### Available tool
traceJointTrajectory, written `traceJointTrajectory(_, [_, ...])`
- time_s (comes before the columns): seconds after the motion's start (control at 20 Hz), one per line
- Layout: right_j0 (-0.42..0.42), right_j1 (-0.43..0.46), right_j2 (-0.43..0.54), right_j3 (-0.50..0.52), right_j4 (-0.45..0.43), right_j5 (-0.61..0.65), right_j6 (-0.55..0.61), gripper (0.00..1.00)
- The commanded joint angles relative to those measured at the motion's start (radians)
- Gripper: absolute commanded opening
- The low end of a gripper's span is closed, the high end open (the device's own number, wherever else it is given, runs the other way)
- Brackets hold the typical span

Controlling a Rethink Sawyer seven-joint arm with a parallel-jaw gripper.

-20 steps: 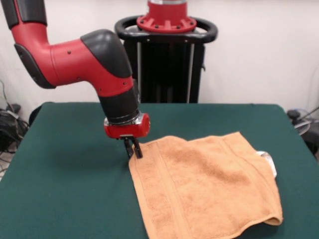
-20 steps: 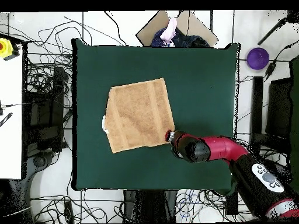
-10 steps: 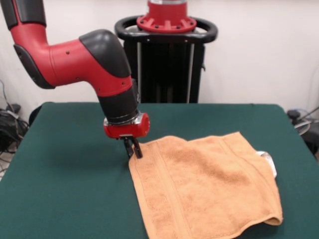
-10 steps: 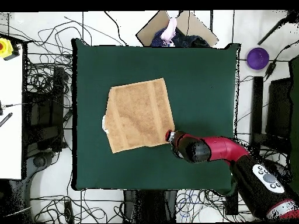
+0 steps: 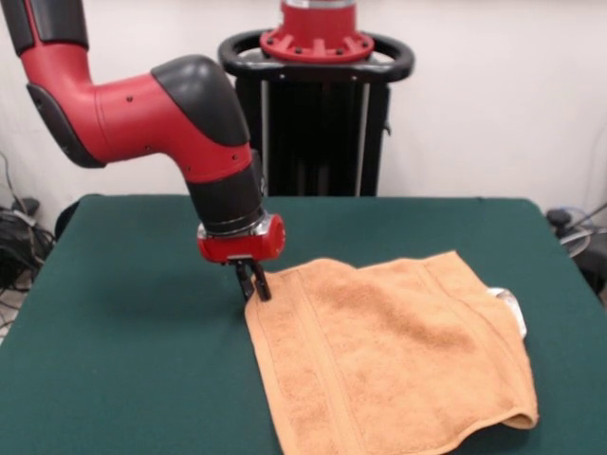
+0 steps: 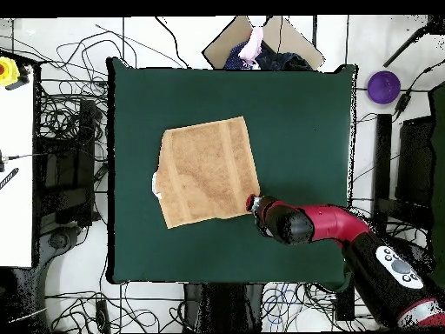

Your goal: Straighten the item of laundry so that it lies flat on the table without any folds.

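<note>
Reaching down from the upper left of the front view, the red and black arm (image 5: 161, 114) held its gripper (image 5: 253, 284) low at the far left corner of the orange-tan towel (image 5: 389, 355), right where that corner met the dark green table (image 5: 123, 351). The two dark fingers (image 5: 258, 282) stood close together with only a thin gap between their tips, and they appeared to pinch the corner of the cloth, though from this angle the grip itself was hard to make out; the tips were touching or just above the felt. The towel lay spread over the right half of the table in the front view, mostly flat, with woven border bands running along its left and right sides. Its near right corner was curled up into a small fold, and a small white tag (image 5: 507, 305) stuck out from the right edge. In the overhead view the towel (image 6: 209, 172) sat left of the table's (image 6: 304, 122) middle as a slightly skewed square, well inside the edges, and the red wrist (image 6: 282, 217) covered the gripper at the towel's lower right corner, so the fingers could not be seen there. Cables (image 6: 61, 122) sprawled over the floor around the table, and a purple round object (image 6: 383, 86) sat off to the upper right.
</note>
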State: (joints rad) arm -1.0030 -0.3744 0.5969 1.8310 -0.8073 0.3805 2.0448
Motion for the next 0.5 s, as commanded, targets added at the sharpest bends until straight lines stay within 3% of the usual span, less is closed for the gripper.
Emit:
traceJointTrajectory(0.05, [-0.016, -0.028, -0.122, -0.077, -0.042, -0.068, 0.052, 0.0])
traceJointTrajectory(0.5, [-0.06, -0.07, -0.135, -0.027, -0.013, -0.098, 0.055, 0.0])
